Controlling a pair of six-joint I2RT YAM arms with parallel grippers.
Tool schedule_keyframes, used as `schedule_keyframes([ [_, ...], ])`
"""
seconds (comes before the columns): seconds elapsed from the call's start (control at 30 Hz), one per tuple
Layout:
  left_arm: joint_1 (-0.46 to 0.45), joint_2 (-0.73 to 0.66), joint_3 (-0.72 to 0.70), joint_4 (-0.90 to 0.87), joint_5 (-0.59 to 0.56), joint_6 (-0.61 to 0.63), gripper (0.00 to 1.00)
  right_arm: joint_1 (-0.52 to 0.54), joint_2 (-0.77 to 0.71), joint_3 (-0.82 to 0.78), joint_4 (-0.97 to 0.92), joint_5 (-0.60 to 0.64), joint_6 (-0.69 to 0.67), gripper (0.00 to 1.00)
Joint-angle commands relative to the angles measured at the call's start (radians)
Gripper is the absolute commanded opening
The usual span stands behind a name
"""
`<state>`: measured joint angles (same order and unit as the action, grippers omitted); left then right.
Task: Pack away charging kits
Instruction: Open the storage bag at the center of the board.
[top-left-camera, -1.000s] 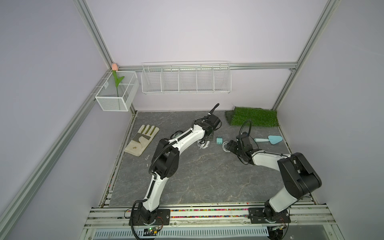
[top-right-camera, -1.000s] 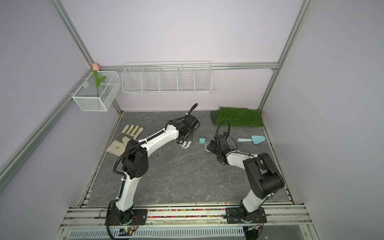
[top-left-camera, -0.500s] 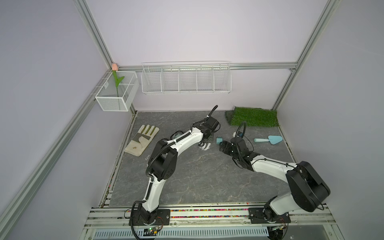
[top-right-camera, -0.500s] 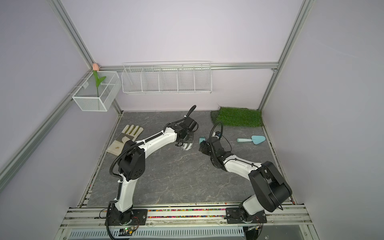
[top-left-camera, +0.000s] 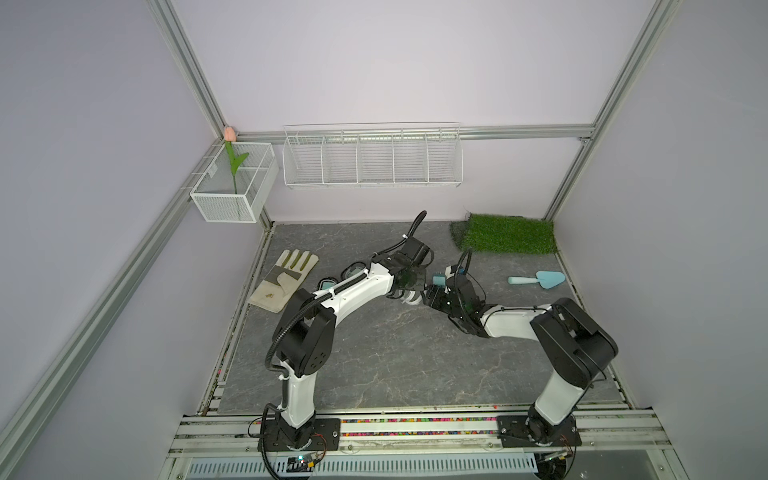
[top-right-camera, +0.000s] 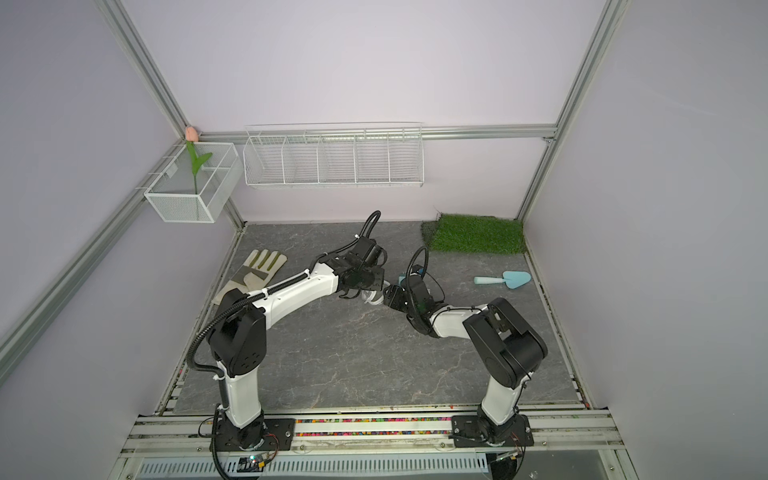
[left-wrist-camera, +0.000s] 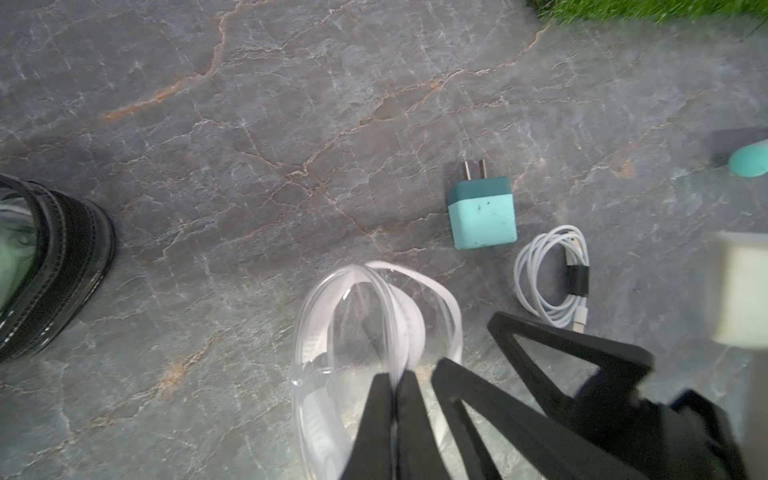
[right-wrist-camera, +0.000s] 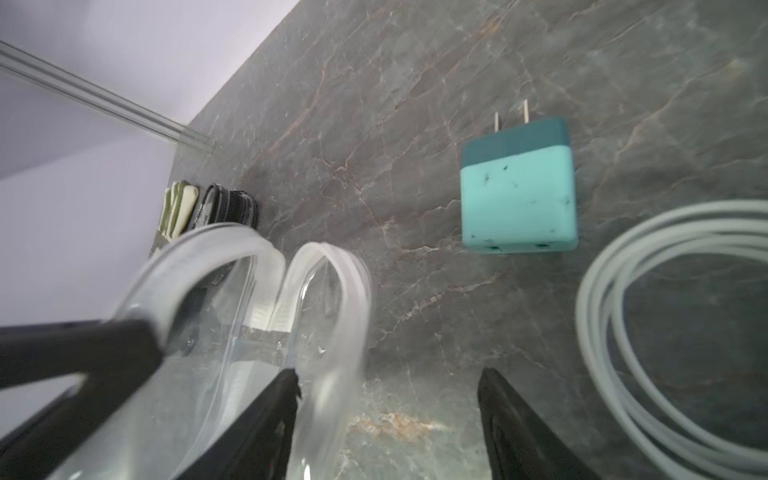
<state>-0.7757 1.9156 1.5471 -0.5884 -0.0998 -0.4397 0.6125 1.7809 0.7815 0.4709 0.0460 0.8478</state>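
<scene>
Pinching one rim of the clear white-rimmed case (left-wrist-camera: 407, 270), the left gripper (left-wrist-camera: 395, 376) is clamped shut; it looks like thin, floppy plastic, so grip the stiffer rim. Just beyond the case lies the teal adapter (left-wrist-camera: 484, 216), hard and light; farther out, the springy coiled cable (left-wrist-camera: 548, 286). The right gripper (right-wrist-camera: 384, 374) hovers beside the case, jaws apart, empty.

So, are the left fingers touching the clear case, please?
Touching: the left wrist view shows the left fingers pinched shut on the clear case, at its white rim.

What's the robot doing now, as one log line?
left gripper: shut on case | right gripper: open | plug, cable: loose on table
</scene>
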Motion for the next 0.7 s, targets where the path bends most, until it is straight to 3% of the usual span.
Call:
schedule_keyframes([
  [0.0,0.006,-0.052,-0.037,0.077,0.068,0.023,0.0,0.006,0.027,0.032,0.077,-0.038,0.026,0.61],
  [0.13,0.027,-0.085,-0.088,0.13,0.137,0.014,0.0,0.005,0.035,0.02,0.118,-0.049,0.025,0.37],
  [0.23,0.057,-0.106,-0.129,0.169,0.214,0.006,0.0,0.006,0.034,0.013,0.132,-0.048,0.022,0.1],
  [0.27,0.068,-0.111,-0.14,0.169,0.215,0.001,0.0,0.005,0.034,0.017,0.121,-0.047,0.017,0.06],
  [0.5,0.173,-0.215,-0.245,0.111,0.108,-0.017,0.0,0.004,0.067,0.044,0.021,-0.029,-0.066,0.06],
  [0.67,0.233,-0.268,-0.329,0.134,0.104,-0.028,0.0,0.004,0.108,0.053,0.001,-0.032,-0.112,0.07],
])
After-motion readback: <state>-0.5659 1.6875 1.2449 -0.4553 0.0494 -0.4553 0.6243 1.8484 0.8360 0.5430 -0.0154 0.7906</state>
